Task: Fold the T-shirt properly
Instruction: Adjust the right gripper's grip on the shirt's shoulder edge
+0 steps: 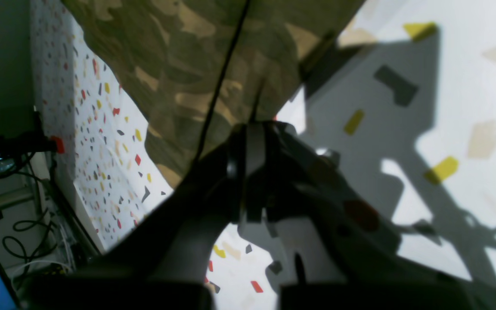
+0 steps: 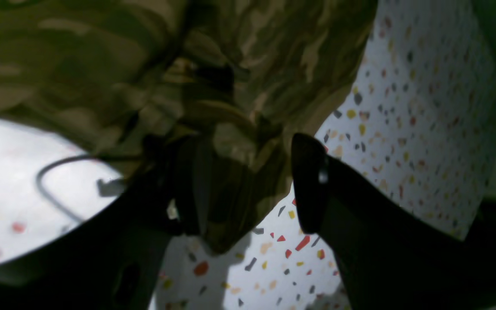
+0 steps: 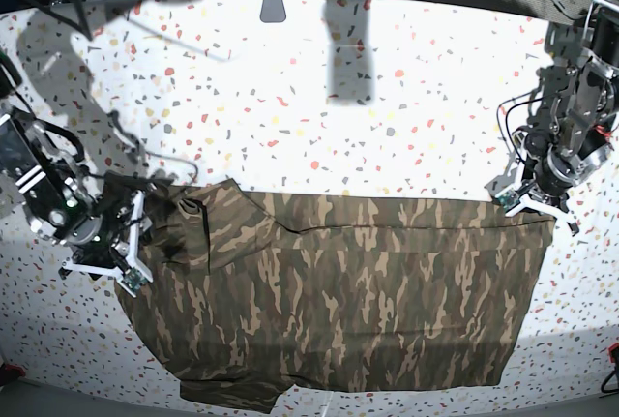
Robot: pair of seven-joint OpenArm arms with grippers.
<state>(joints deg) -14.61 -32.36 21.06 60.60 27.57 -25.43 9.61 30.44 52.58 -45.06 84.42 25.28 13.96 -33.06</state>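
Camouflage shirt (image 3: 338,291) spread along bench's (image 3: 290,117) near edge, left gripper (image 1: 256,129) pinched shut on its corner, right gripper (image 2: 248,189) parted, above the cloth

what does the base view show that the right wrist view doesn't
Only the base view shows the whole camouflage cloth T-shirt spread out flat, with both arms at its far corners, the left hand included. Only the right wrist view shows the right hand open, the cloth below its fingers. Both show camouflage cloth on the speckled white table.
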